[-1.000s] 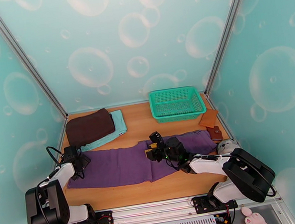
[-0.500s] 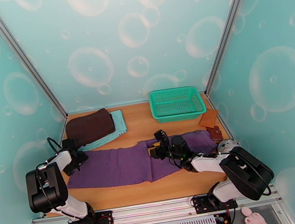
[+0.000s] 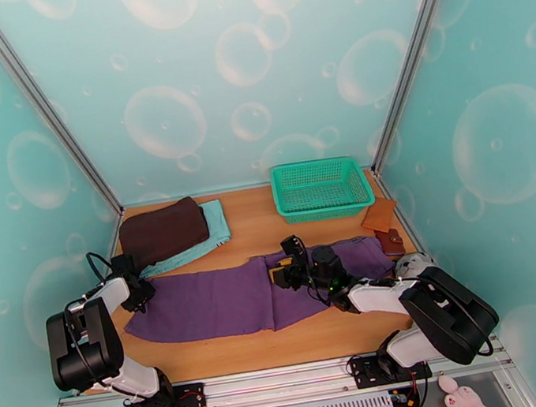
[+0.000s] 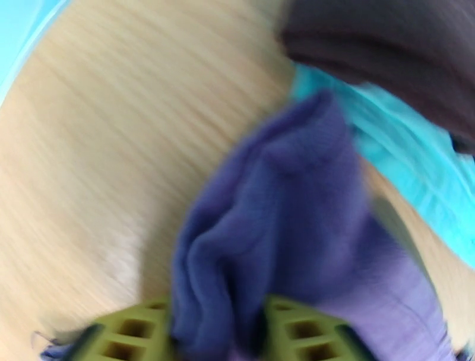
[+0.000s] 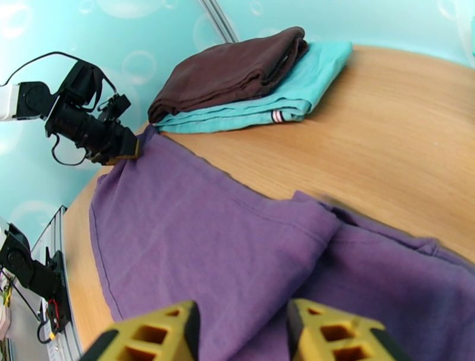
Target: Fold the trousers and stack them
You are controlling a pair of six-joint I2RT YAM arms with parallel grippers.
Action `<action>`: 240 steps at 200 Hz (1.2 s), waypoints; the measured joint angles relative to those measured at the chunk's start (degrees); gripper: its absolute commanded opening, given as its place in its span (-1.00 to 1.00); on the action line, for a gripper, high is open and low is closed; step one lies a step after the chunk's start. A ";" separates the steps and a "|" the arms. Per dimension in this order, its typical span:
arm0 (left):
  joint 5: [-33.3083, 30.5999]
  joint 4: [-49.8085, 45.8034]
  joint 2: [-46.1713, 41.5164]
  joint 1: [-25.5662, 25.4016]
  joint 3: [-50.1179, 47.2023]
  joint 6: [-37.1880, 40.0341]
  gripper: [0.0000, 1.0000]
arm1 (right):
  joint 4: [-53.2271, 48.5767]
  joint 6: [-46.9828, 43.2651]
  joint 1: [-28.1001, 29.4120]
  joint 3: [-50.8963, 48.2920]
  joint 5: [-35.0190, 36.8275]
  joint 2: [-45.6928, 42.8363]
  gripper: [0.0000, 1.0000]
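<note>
Trousers (image 3: 225, 298): one purple pair, flat across the table (image 3: 255, 226), far left corner just beside the teal cloth (image 3: 217, 227). My left gripper (image 4: 219, 335), open a second ago, now clamps that corner, so folding can begin. My right gripper (image 5: 242, 332) holds its jaws apart over the middle. Around: one brown cloth (image 3: 162, 231) on the one teal, one basket (image 3: 315, 164).

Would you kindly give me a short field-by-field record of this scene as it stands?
trousers: purple, spread lengthwise on the table
left hand: shut on the trousers' end beside the folded cloths
right hand: open, low over the trousers' middle
folded stack: dark brown cloth on teal cloth, far left corner
basket: green, far right, apart from the trousers
</note>
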 measured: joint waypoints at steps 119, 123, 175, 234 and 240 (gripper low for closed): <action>-9.33 -22.95 -13.07 0.17 19.32 -0.83 -1.00 | 0.92 0.00 -0.79 -3.34 5.99 -5.81 -0.09; -10.19 -23.41 -13.07 0.87 19.47 -0.79 -1.00 | 0.94 0.00 -0.90 -3.48 6.05 -5.90 -0.09; -16.52 -26.12 -12.85 9.14 18.49 0.76 -1.00 | 0.61 0.55 -1.62 -3.74 8.24 -6.27 -0.07; -25.86 -25.79 -13.70 13.70 18.27 0.92 -1.00 | -7.26 3.76 -3.02 -0.81 15.37 -2.91 -0.07; -26.49 -25.64 -13.68 13.75 18.25 0.92 -1.00 | -7.56 3.85 -3.02 -0.81 15.47 -2.91 -0.06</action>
